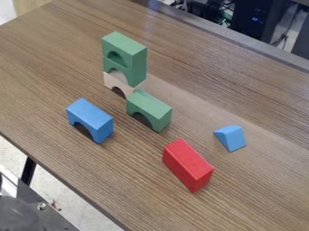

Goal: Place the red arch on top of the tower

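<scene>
The red block (pixel 188 165) lies on the brown table, right of centre toward the near edge. A smooth top and long side face the camera, and no arch opening can be seen on it. Up and to the left stands the tower, with a bare-wood arch (pixel 110 82) at its base. Green blockwork (pixel 136 62) with an arched opening rests on that wooden arch and forms the tower's flat top. The red block is well apart from the tower.
A separate green arch (pixel 151 109) stands just in front of the tower, toward the red block. Left of it is a blue arch (pixel 91 118); a small blue wedge (pixel 231 138) lies at right. Dark equipment (pixel 250 20) is beyond the table's far edge.
</scene>
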